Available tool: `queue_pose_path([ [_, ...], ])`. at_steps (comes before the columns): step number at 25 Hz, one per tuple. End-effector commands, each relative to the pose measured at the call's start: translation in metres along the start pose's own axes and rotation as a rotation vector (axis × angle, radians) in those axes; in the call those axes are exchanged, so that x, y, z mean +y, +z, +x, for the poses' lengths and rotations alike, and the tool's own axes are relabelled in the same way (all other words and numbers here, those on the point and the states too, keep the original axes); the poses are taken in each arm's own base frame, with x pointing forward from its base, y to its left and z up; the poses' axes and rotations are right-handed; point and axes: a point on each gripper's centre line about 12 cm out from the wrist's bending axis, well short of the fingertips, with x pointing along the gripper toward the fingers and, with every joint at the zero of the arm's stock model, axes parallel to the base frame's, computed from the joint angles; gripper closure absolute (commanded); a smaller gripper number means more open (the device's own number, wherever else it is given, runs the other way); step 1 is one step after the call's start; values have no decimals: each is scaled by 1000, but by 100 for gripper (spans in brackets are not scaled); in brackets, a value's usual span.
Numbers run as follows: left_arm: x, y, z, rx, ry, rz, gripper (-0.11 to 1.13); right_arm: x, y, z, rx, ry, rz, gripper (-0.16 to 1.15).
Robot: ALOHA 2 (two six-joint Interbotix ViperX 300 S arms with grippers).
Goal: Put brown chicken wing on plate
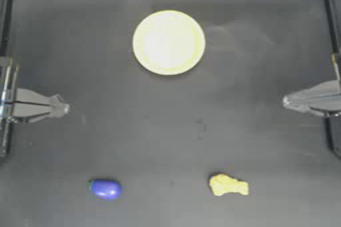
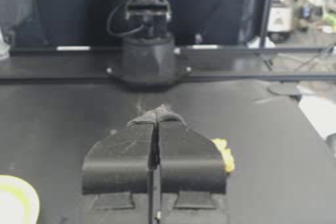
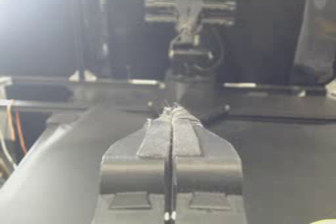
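The brown chicken wing [image 1: 228, 185], a lumpy yellow-tan piece, lies on the table near the front, right of centre. In the left wrist view part of the chicken wing [image 2: 225, 155] peeks out beside the jaws. The plate [image 1: 168, 42], a pale yellow disc with nothing on it, sits toward the back centre; its rim [image 2: 26, 196] shows in the left wrist view. My left gripper [image 1: 61, 107] is parked at the left edge, shut and holding nothing. My right gripper [image 1: 287, 102] rests at the right edge, also shut and holding nothing. Both are far from the wing.
A small purple-blue eggplant [image 1: 105, 188] lies near the front left, well left of the wing. A metal frame borders the table at the back and sides.
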Motion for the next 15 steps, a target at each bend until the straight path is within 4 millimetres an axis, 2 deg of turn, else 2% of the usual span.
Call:
queue_pose_path([
  [1,-1,8,0,-32,-4,-8,102,0,1,0,-8,2,8,98],
  [10,-2,12,-3,-51,-10,-2,90,1,0,0,2,5,-4,83],
  [12,-2,11,-5,-48,-10,-6,78,1,-1,0,5,7,-24,72],
  [13,-2,11,-6,-51,-10,-6,68,1,-2,0,6,10,-34,64],
  [14,-2,11,-6,-49,-11,-6,56,2,-3,0,8,14,-46,54],
  [15,-2,11,-6,-46,-10,-7,38,2,-3,0,8,17,-54,42],
])
